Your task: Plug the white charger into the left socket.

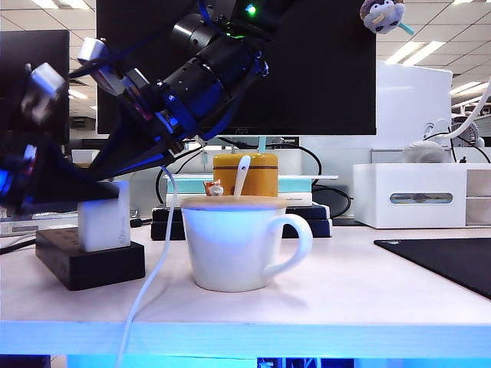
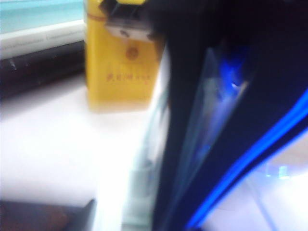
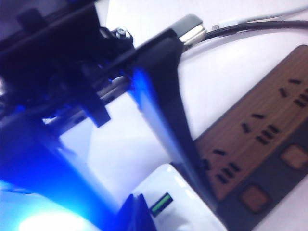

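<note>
White charger [image 1: 103, 215] is standing upright on the black power strip [image 1: 88, 261] at the table's [image 1: 322, 303] near left edge, its thin cable [image 1: 146, 287] trailing down over the front. Right gripper [image 3: 144, 211], reaching across from upper right, is pressing down at the charger's top with jaws clenched. Left gripper [image 1: 34, 184] is hanging just left of the charger; jaws blurred, state cannot be told. Beside sits a white mug [image 1: 238, 241]; further back, a yellow tin [image 1: 245, 175] and a white box [image 1: 414, 195]
</note>
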`<state>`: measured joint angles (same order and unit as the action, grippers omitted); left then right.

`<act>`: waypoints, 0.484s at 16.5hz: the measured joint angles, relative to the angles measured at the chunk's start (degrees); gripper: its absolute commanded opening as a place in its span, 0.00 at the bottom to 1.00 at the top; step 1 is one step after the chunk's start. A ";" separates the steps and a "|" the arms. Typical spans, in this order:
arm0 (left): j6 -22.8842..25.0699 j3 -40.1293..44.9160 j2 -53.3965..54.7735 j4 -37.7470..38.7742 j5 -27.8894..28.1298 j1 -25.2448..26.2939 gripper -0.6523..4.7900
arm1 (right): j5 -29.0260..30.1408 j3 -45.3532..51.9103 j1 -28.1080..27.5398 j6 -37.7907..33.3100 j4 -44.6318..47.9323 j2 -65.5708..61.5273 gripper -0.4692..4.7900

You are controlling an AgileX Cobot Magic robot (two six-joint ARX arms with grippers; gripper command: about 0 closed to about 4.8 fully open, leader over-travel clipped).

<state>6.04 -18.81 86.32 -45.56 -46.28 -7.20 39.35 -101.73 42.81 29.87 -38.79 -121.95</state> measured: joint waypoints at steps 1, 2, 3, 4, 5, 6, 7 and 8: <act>-1.18 0.57 0.66 1.95 0.35 0.00 1.00 | 0.07 0.02 0.11 0.00 0.13 0.02 0.08; -2.32 1.14 0.98 3.30 0.87 -0.07 1.00 | 0.15 0.04 0.13 0.00 0.13 0.04 0.08; -3.80 0.70 0.57 2.38 1.66 -0.17 1.00 | 0.04 0.09 0.11 0.02 0.15 0.17 0.08; -5.57 0.55 0.31 1.97 2.03 0.00 1.00 | -0.35 0.26 0.15 0.04 0.35 0.66 0.08; -5.95 0.68 -0.66 2.12 2.40 0.04 1.00 | -0.85 0.52 0.20 0.09 0.37 1.11 0.08; -6.40 0.68 -1.86 2.03 2.64 0.00 1.00 | -1.38 0.63 0.26 0.09 0.26 1.46 0.08; -6.91 0.66 -3.54 1.84 2.99 0.02 1.00 | -2.03 0.98 0.31 0.09 0.26 2.03 0.08; -6.97 0.68 -5.79 2.12 3.72 0.00 1.00 | -3.43 1.27 0.33 0.09 -0.13 2.95 0.08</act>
<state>-0.93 -18.13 80.53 -43.44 -42.57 -7.20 35.92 -100.47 43.13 29.95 -38.92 -119.00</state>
